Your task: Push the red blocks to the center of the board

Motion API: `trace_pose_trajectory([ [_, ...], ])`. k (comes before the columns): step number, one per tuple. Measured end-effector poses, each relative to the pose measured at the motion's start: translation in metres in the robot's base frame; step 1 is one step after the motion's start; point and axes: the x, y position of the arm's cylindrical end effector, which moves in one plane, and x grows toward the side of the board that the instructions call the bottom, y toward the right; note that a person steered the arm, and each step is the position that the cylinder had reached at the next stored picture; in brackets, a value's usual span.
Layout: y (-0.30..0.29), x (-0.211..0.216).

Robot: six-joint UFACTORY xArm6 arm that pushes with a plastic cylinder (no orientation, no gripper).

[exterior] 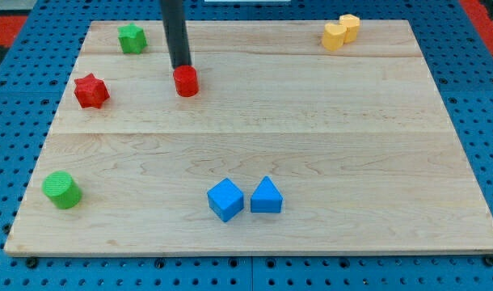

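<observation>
A red cylinder (186, 82) stands on the wooden board (311, 129) at the upper left of middle. A red star block (90, 90) lies further to the view's left, near the board's left edge. My tip (180, 66) is at the top edge of the red cylinder, touching or just behind it, on its upper-left side. The dark rod rises from there out of the view's top.
A green star block (132, 38) sits at the top left. A green cylinder (62, 190) is at the bottom left. A blue cube (225, 200) and a blue triangular block (266, 196) sit side by side at the bottom middle. Two yellow blocks (341, 32) touch at the top right.
</observation>
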Motion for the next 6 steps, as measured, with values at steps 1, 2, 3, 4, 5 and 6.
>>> trace_pose_trajectory([
  [1, -0.088, -0.003],
  [2, -0.15, 0.024],
  [3, -0.169, 0.076],
  [4, -0.15, 0.083],
  [5, -0.062, 0.082],
  [6, -0.014, 0.078],
])
